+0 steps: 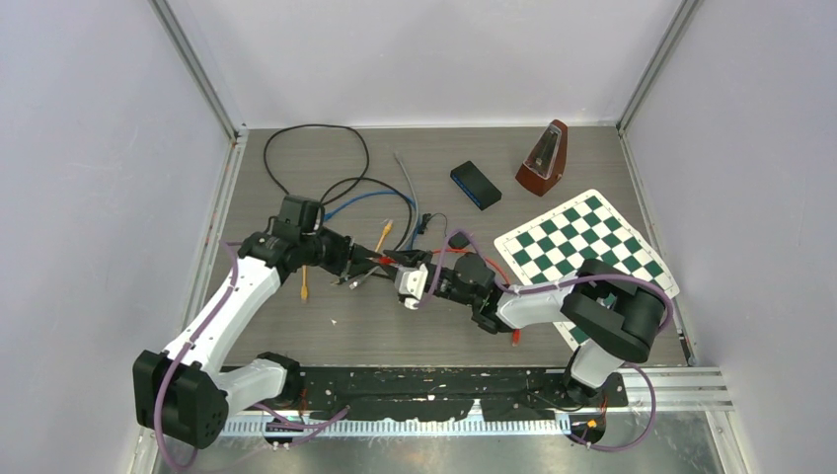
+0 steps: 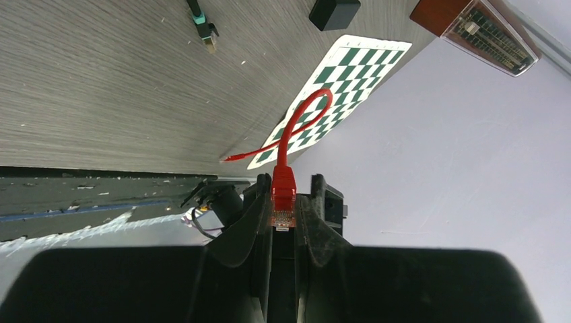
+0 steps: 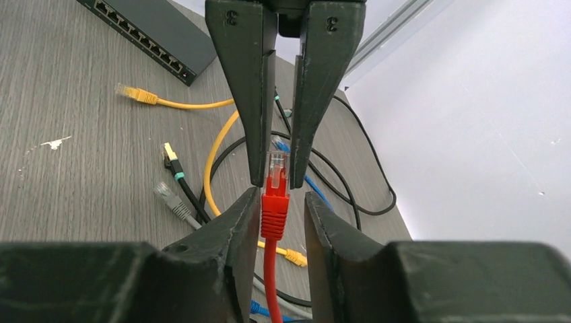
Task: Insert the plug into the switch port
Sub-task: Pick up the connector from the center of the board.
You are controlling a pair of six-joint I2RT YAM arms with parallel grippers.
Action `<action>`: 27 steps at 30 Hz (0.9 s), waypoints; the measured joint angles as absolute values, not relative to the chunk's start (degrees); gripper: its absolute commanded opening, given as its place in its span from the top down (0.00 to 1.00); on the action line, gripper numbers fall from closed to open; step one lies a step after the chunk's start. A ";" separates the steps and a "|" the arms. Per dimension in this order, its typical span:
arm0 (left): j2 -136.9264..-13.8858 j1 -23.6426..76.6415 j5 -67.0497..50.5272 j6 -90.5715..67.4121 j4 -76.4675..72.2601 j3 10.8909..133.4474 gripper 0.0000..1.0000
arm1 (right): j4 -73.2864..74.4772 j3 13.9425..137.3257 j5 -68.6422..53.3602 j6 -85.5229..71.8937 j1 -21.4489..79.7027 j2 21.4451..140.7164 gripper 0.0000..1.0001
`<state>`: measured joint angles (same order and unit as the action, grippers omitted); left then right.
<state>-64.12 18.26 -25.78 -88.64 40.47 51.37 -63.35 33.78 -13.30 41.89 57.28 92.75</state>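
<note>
Left of centre in the top view, the left gripper (image 2: 288, 192) was clenched on the clear tip of the red plug (image 3: 275, 202), raised off the table (image 1: 395, 336). The right gripper (image 3: 276, 219) stood released, its fingers (image 3: 239, 222) flanking the plug's red sleeve without touching. Light and hard on a springy cable (image 2: 296, 121), the plug seemed best gripped by that sleeve, with the switch (image 1: 476, 185) further left.

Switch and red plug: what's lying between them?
A yellow cable lies between the switch and the red plug; the right wrist view shows it.
</note>
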 measured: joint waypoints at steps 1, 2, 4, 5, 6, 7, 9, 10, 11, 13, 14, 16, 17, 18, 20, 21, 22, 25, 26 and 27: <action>-64.12 18.28 -25.82 -88.68 40.34 51.35 1.00 | -63.59 33.71 -13.13 41.93 57.34 93.03 0.67; -64.12 18.28 -25.98 -88.71 40.21 51.31 1.00 | -63.75 33.67 -12.93 42.00 57.36 93.19 0.67; -64.12 18.31 -26.15 -88.77 40.10 51.22 1.00 | -64.38 33.43 -12.53 42.00 57.43 93.51 0.67; -64.12 18.31 -26.20 -88.79 40.10 51.18 1.00 | -64.73 33.26 -12.40 42.02 57.43 93.60 0.67; -64.12 18.31 -26.24 -88.79 40.10 51.18 1.00 | -65.06 33.06 -12.23 42.09 57.45 93.65 0.69; -64.12 18.31 -26.24 -88.82 40.07 51.18 1.00 | -65.25 32.88 -12.01 42.15 57.54 93.69 0.76; -64.12 18.31 -26.26 -89.19 39.94 51.18 1.00 | -65.60 32.64 -11.81 42.24 57.60 93.76 0.87; -64.12 18.31 -26.30 -89.17 39.75 51.18 1.00 | -65.93 32.47 -11.57 42.37 57.65 93.82 0.89; -64.12 18.31 -26.30 -89.32 39.79 51.18 1.00 | -66.06 32.36 -11.20 42.44 57.69 93.82 0.94; -64.10 18.28 -26.26 -89.41 39.64 51.18 1.00 | -66.43 32.21 -11.00 42.37 57.69 93.82 0.95; -64.01 18.28 -26.22 -89.45 39.57 51.16 1.00 | -66.54 32.18 -10.87 42.33 57.69 93.82 0.95; -63.53 18.28 -26.15 -89.62 39.31 50.92 1.00 | -66.92 32.12 -10.72 42.13 57.71 93.82 0.95; -62.98 18.26 -26.09 -89.80 38.92 50.57 1.00 | -67.22 32.08 -10.68 41.95 57.76 93.82 0.95; -62.46 18.26 -26.09 -89.95 38.70 50.28 1.00 | -67.53 32.03 -10.66 41.91 57.82 93.82 0.95; -61.80 18.24 -26.04 -90.11 38.50 50.02 0.87 | -68.07 31.90 -10.55 41.87 58.00 93.82 0.95; -61.65 18.22 -25.98 -90.08 38.39 50.00 0.77 | -68.16 31.88 -10.50 41.76 58.00 93.82 0.95; -61.60 18.13 -25.98 -90.02 38.37 50.00 0.66 | -68.20 31.88 -10.48 41.63 58.00 93.82 0.95; -61.06 17.69 -24.99 -89.27 37.82 49.54 0.34 | -67.22 31.92 -10.04 40.03 58.06 93.30 0.95; -60.31 17.19 -24.32 -89.32 37.63 49.12 0.26 | -66.19 31.92 -9.45 39.05 58.00 92.79 0.95; -59.53 16.71 -23.75 -89.30 37.54 48.73 0.10 | -64.95 31.92 -8.91 38.09 57.98 92.03 0.95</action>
